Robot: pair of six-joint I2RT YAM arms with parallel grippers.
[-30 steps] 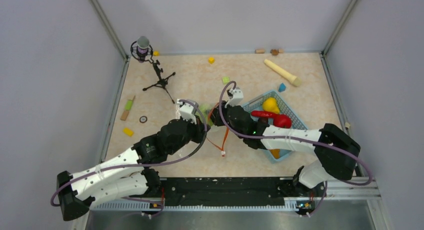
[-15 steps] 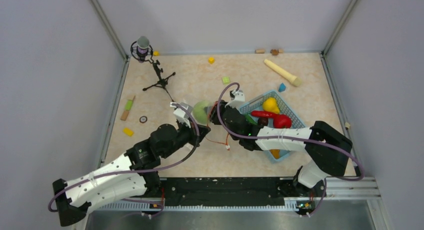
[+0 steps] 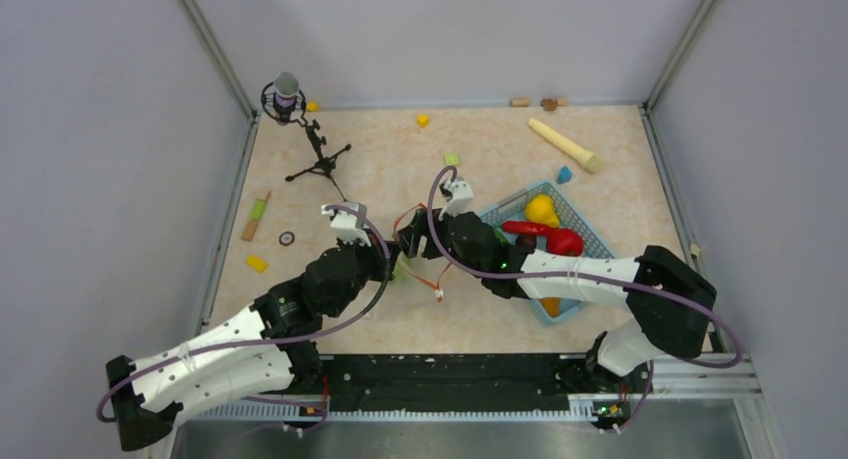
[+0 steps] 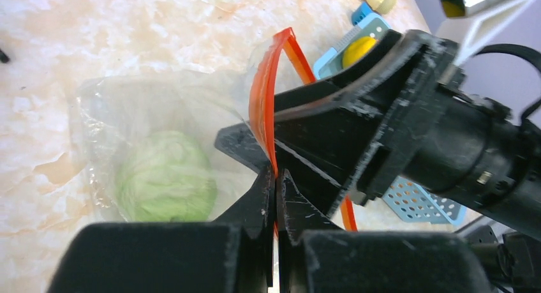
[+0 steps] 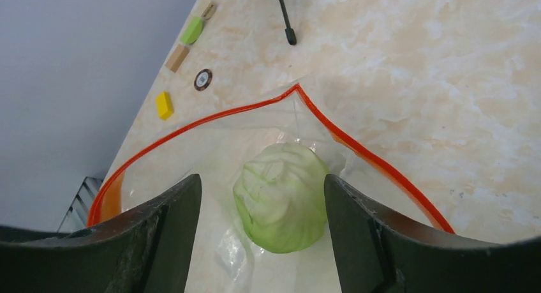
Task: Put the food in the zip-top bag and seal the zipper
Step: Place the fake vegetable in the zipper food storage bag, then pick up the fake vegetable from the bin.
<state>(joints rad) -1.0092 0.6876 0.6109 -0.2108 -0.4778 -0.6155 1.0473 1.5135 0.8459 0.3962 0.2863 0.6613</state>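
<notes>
The clear zip-top bag (image 4: 115, 114) lies mid-table with its mouth held up. My left gripper (image 4: 275, 175) is shut on the orange-red zipper (image 4: 268, 95) at the rim. A pale green cabbage-like food piece (image 5: 281, 197) rests inside the bag. My right gripper (image 5: 261, 181) hangs open over the mouth, one finger on each side of the green piece without touching it. In the top view the two grippers, left (image 3: 388, 259) and right (image 3: 410, 244), meet over the bag (image 3: 402, 272). A yellow lemon (image 3: 541, 209), red chili (image 3: 525, 227) and red tomato (image 3: 566, 242) lie in the basket.
The light-blue mesh basket (image 3: 595, 241) sits right of the bag, under my right arm. A microphone tripod (image 3: 318, 159) stands at the back left. A wooden stick (image 3: 565, 144) and small cubes (image 3: 451, 160) lie at the back. A yellow block (image 3: 257, 263) lies at the left.
My right gripper opened over the green piece, which lies inside the bag. My left gripper, still shut on the zipper, shifted left.
</notes>
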